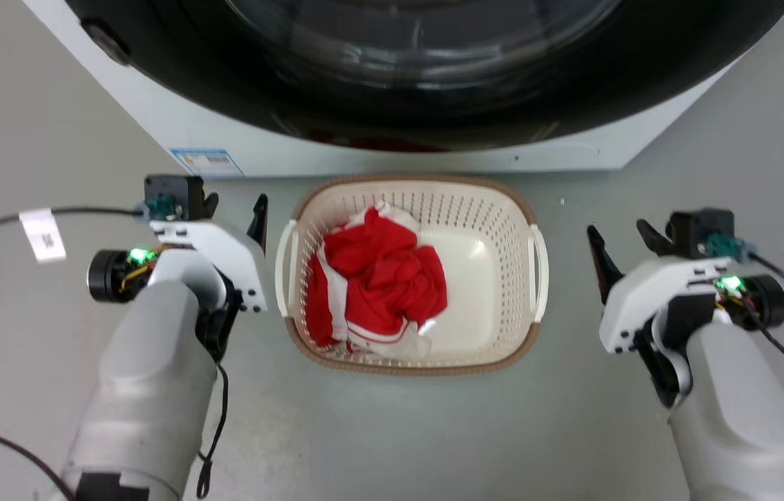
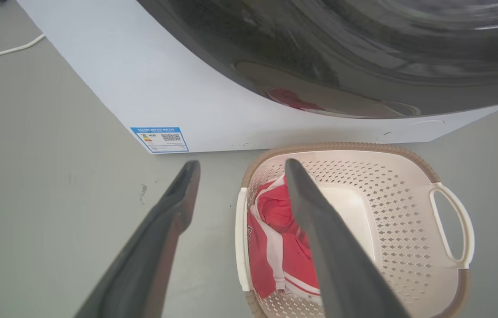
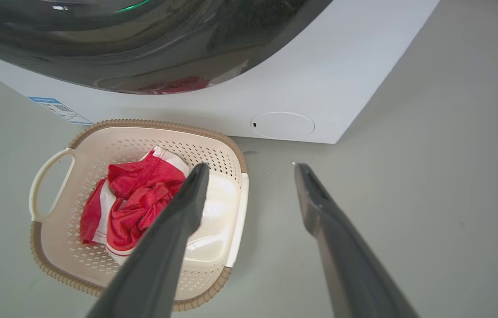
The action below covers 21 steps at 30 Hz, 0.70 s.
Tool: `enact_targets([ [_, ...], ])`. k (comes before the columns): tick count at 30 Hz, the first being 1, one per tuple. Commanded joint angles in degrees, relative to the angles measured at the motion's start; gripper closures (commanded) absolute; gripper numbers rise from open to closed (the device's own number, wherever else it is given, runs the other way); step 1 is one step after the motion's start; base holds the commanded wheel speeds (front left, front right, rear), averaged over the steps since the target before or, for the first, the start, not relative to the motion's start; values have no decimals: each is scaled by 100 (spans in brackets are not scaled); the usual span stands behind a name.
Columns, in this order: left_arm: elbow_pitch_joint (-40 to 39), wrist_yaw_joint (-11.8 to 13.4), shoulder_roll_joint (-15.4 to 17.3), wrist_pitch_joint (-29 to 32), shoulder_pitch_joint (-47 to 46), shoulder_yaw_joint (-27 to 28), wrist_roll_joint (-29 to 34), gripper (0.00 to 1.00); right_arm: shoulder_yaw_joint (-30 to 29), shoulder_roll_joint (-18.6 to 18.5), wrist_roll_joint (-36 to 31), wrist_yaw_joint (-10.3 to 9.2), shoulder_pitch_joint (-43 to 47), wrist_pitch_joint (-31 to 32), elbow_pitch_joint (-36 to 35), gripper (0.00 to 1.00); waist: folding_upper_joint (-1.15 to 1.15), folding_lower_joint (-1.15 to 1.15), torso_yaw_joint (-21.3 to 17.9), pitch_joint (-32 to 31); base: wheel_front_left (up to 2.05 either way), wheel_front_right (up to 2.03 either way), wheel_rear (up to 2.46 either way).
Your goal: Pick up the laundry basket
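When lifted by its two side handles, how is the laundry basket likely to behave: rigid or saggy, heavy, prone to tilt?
Probably rigid: the laundry basket looks like moulded plastic with a thick rim. Likely light, since it holds only some red clothing. It may dip slightly toward the robot's left, where the clothing lies bunched.

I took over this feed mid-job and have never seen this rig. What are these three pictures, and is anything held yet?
This is a wheeled robot with two arms. The head view looks down from its head at the floor. The two wrist views come from a camera on each wrist and look along that arm's two dark fingers.

The basket stands on the floor in front of the washing machine, with a red and white cloth in it. The left gripper and the right gripper are open, one on each side of the basket and apart from it. Nothing is held.
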Motion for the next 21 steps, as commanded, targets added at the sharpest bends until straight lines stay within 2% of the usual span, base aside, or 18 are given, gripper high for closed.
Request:
enact_targets([
  [1, 118, -12, 60, 83, -167, -40, -49, 0, 33, 10, 20, -4, -213, 52, 158, 0, 0, -1, -63, 281, 0, 0, 0],
  [8, 569, -18, 212, 660, -809, -499, -471, 0, 298, 7, 209, -4, -1053, 401, 1089, 0, 0, -1, -167, 891, 0, 0, 0],
  [21, 759, -19, 671, 1891, -1559, -1408, -1466, 0, 1004, 9, 839, -4, -2471, 999, 2594, 0, 0, -1, -357, 1812, 0, 0, 0],
])
